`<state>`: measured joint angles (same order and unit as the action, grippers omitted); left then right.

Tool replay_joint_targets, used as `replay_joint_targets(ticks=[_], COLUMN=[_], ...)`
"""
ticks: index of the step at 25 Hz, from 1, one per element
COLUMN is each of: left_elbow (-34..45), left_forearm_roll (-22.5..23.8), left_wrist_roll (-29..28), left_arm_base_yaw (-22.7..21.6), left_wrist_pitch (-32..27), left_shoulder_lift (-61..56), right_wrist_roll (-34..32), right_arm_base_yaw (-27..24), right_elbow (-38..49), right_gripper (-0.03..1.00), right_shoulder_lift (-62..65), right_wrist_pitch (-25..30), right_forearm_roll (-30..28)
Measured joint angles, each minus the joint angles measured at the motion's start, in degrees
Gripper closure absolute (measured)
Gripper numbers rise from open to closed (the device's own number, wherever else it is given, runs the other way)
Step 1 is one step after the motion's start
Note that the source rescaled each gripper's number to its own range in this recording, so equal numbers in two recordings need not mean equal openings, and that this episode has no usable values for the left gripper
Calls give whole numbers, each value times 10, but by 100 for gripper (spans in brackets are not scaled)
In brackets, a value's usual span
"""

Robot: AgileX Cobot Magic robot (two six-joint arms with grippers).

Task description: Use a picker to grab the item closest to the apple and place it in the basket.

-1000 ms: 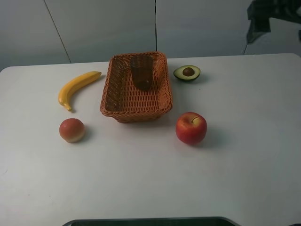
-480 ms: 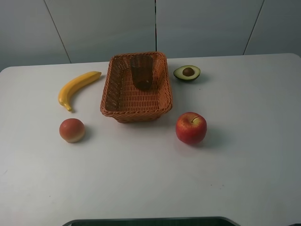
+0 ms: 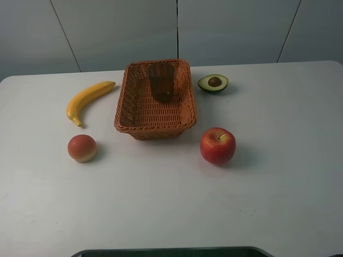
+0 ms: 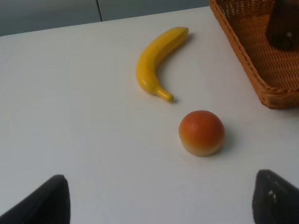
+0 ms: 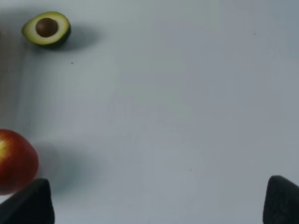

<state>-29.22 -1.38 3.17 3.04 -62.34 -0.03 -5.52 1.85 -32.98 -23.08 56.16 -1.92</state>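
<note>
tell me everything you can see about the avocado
The avocado is a single half lying cut face up on the white table. Its flesh is pale yellow-green, ringed by a dark green skin, with a round brown pit in the middle. It looks smooth and intact. It lies beside the far right corner of the wicker basket, apart from it, and beyond the red apple. Nothing touches it but the table, and no end effector is near it.
</note>
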Motion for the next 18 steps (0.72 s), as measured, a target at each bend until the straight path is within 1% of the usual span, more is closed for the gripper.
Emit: replay_joint_targets(ticks=[4,7,18], left_elbow=[0,0,0], left_forearm_roll=[0,0,0], left_wrist_roll=[0,0,0], left_arm_base_yaw=[0,0,0], left_wrist_pitch=[0,0,0], left_shoulder_lift=[0,0,0], right_wrist_roll=[45,67,78], right_arm_base_yaw=[0,0,0], right_elbow=[26,28,29], right_gripper=[0,0,0], right_shoulder_lift=[47,78,205], right_wrist_pitch=[-8,-15,-14], right_forearm_roll=[27,33,44])
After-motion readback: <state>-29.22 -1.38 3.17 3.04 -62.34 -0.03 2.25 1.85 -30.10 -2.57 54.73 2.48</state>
